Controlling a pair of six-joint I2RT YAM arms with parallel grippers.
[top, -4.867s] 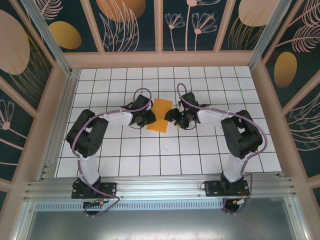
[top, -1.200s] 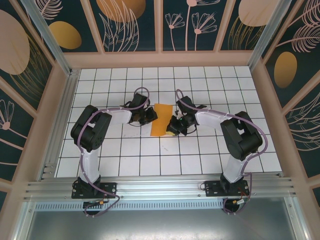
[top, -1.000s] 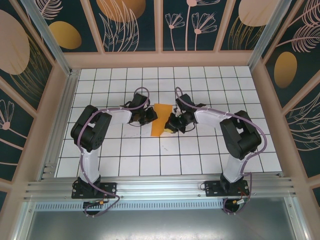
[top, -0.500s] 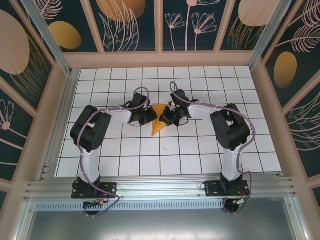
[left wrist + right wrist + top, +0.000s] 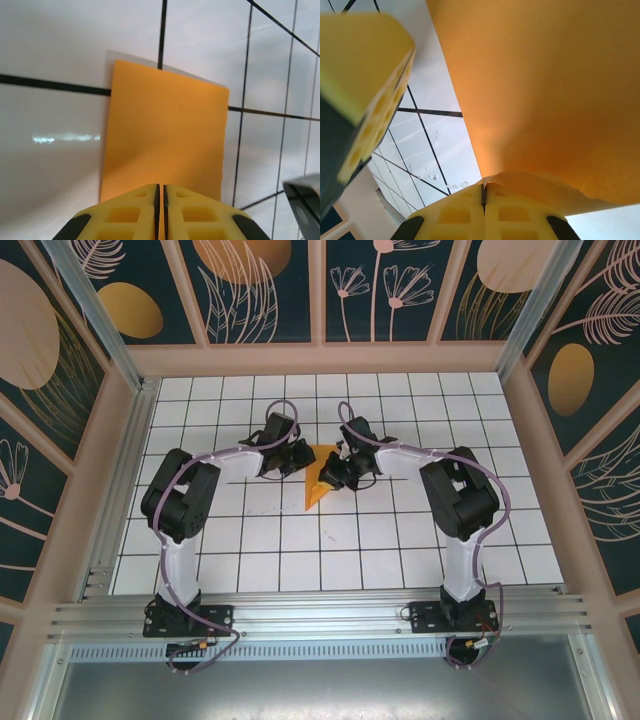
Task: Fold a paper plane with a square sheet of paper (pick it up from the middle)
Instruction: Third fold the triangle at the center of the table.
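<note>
Left gripper (image 5: 299, 456) is still closing near the paper and holds nothing. Right gripper (image 5: 328, 473), jaws clamped on the paper's raised right flap, should carry it across evenly, aligning edges before creasing.

Matt orange paper (image 5: 165, 135) on glossy white tiles (image 5: 60, 40)
</note>
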